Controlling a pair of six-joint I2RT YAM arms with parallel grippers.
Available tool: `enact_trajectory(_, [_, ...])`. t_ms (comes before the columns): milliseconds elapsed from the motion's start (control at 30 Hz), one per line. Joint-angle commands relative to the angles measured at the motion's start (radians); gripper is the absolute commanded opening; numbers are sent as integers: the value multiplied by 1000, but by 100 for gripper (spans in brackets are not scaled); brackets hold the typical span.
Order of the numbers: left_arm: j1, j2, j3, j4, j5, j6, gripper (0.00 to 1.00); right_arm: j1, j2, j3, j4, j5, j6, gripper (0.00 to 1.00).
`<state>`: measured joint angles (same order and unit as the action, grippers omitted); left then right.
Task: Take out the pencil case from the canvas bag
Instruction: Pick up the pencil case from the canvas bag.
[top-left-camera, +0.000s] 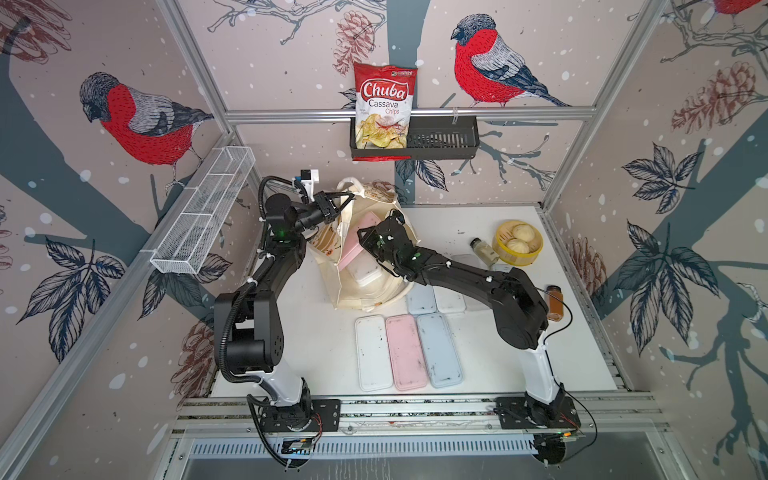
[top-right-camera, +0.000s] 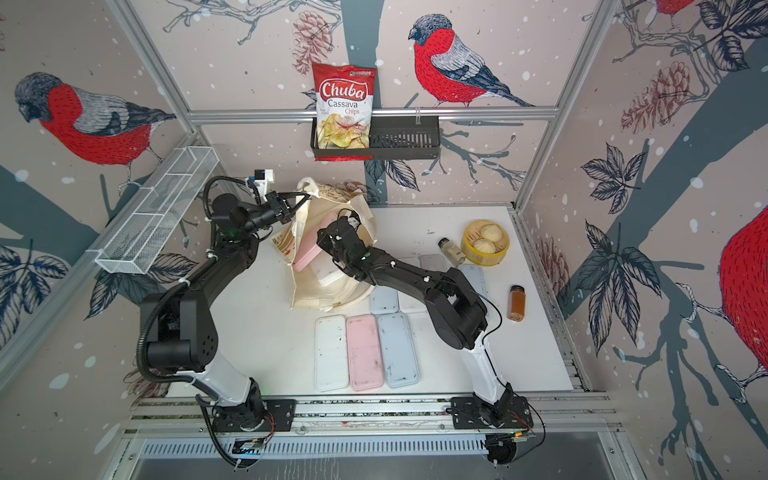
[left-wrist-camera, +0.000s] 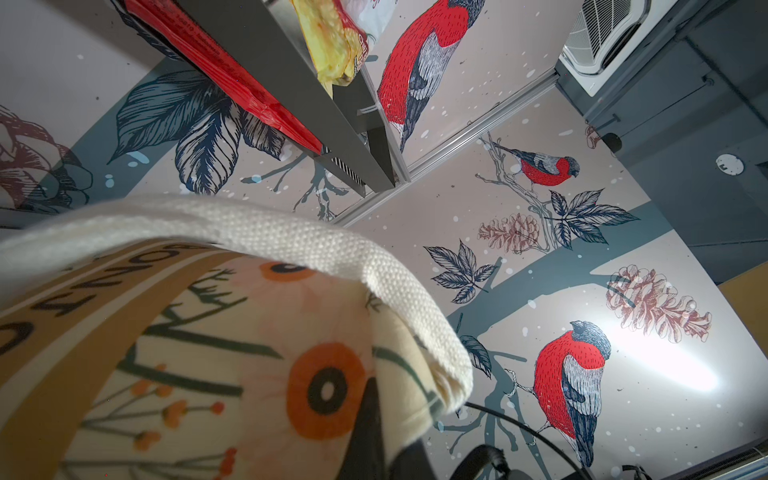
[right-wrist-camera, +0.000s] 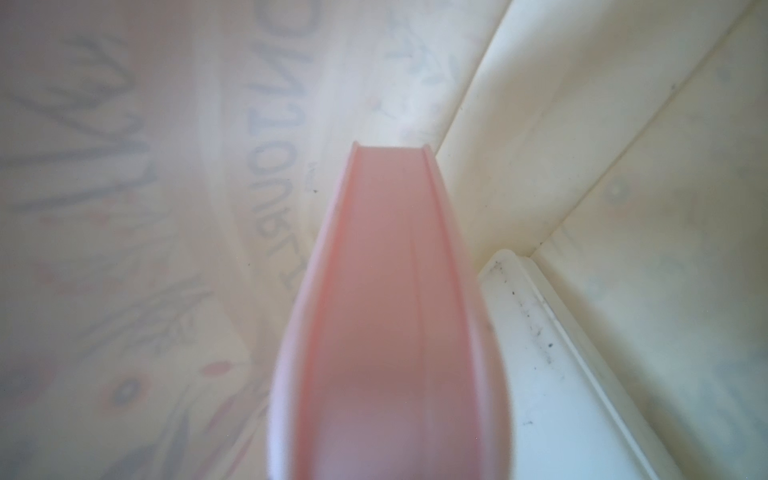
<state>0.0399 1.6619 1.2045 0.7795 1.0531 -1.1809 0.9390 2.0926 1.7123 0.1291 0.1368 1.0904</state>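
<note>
Beyond the loose cases (top-left-camera: 405, 353) on the counter (top-left-camera: 316, 332), the pink pencil case (top-left-camera: 352, 245) is pinched by the right fingers (top-left-camera: 368, 241) inside the canvas bag (top-left-camera: 357, 297), its rim pinched farther back by the left fingers (left-wrist-camera: 369, 432); the case could be pulled loose by snagging fabric.

both arms black: left arm (top-left-camera: 266, 286), right arm (top-left-camera: 457, 272). white bottom links (top-left-camera: 286, 380), black base plates (top-left-camera: 328, 413) with screws. corrugated black conduit (top-left-camera: 226, 332) on left, thin black cable (top-left-camera: 571, 318) on right. white zip ties (top-left-camera: 252, 281), green leds (top-left-camera: 283, 240). left gripper (top-left-camera: 350, 198) black too.
</note>
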Motion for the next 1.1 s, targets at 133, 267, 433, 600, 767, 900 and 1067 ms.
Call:
enact_trajectory(133, [8, -9, 10, 72, -7, 7, 0, 32, -66, 40, -144, -28, -242, 29])
enact_trajectory(267, [9, -7, 10, 61, -7, 18, 0, 55, -126, 13, -179, 19, -297, 29])
enact_trajectory(433, [15, -7, 17, 22, -8, 49, 0, 73, -175, 6, -252, 54, -333, 30])
enact_trajectory(600, [26, -5, 18, 13, -10, 56, 0, 75, -253, -86, -230, 25, -353, 30])
enact_trajectory(767, [41, -5, 20, 12, -6, 55, 0, 76, -353, -227, -181, -70, -404, 30])
enact_trajectory(900, [48, -6, 21, 9, -5, 56, 0, 75, -464, -356, -149, -127, -433, 30])
enact_trajectory(1067, [49, -2, 23, -8, -8, 69, 0, 75, -612, -474, -194, -132, -465, 30])
